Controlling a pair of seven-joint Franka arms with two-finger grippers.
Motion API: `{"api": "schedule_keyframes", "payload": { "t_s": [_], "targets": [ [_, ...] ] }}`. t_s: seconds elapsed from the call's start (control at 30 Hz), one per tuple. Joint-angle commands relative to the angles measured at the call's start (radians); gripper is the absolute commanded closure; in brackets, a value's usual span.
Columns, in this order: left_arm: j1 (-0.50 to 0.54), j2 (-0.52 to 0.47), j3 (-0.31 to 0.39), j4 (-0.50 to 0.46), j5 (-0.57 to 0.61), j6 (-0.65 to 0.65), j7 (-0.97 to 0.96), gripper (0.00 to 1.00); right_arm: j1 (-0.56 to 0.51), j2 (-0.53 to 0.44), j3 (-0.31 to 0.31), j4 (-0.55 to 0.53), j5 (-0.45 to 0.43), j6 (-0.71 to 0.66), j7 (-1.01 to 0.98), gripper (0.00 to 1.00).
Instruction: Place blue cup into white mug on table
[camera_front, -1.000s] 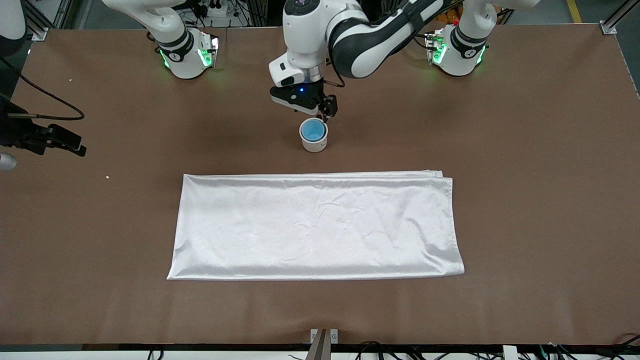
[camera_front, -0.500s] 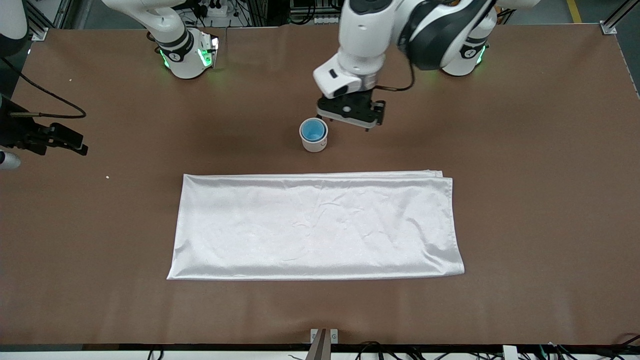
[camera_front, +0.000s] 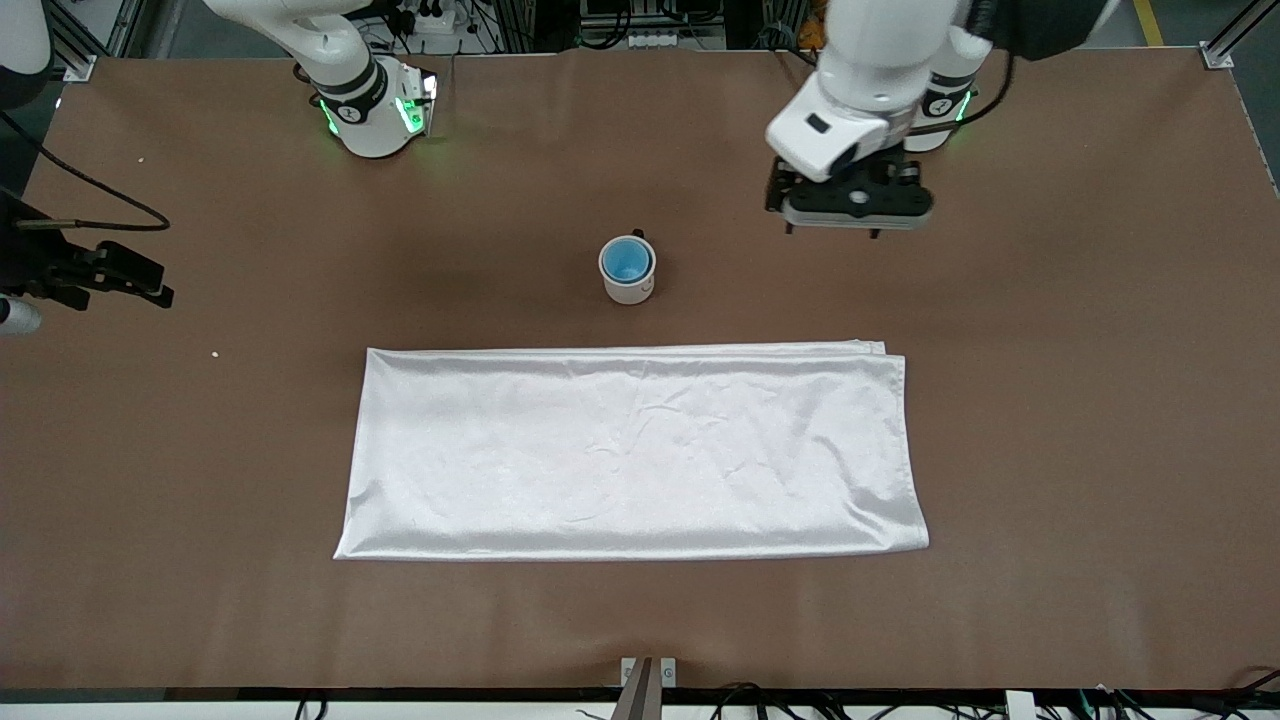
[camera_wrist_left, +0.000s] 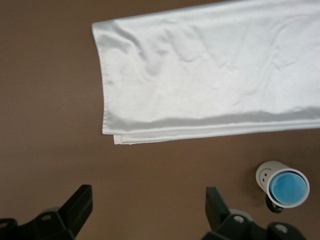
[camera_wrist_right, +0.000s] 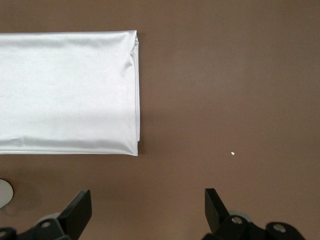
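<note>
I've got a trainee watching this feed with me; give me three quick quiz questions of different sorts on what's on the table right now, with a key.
1. True or false: the small light-blue plastic cup sits inside the white cylindrical mug.
2. Which lies nearer the front camera, the mug or the white rectangular cloth?
3. Fill in: the left pincer hangs ___ and empty over the brown tabletop.

Key: 1 false; 2 the cloth; 3 open.
</note>
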Motion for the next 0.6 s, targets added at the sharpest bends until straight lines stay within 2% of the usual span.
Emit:
{"api": "schedule_keyframes", "payload": {
  "t_s": [0.0,0.13,0.33,0.57],
  "targets": [
    [-0.001,-0.023,0.084,-0.004,-0.044,-0.015,0.023,0.0,-0.011,-0.012,-0.003,0.043,0.01,-0.051,-0.012,0.0],
    [0.003,-0.023,0.156,0.014,-0.093,-0.015,0.041,0.0,-0.033,-0.007,0.011,0.07,0.01,-0.074,-0.014,0.0],
    [0.003,-0.025,0.248,0.016,-0.096,-0.019,0.141,0.0,-0.111,-0.007,0.078,0.07,0.01,-0.077,-0.017,0.0],
    [0.006,-0.025,0.319,0.016,-0.098,-0.038,0.176,0.0,-0.112,-0.008,0.083,0.07,0.005,-0.082,-0.017,0.0]
  ]
}}
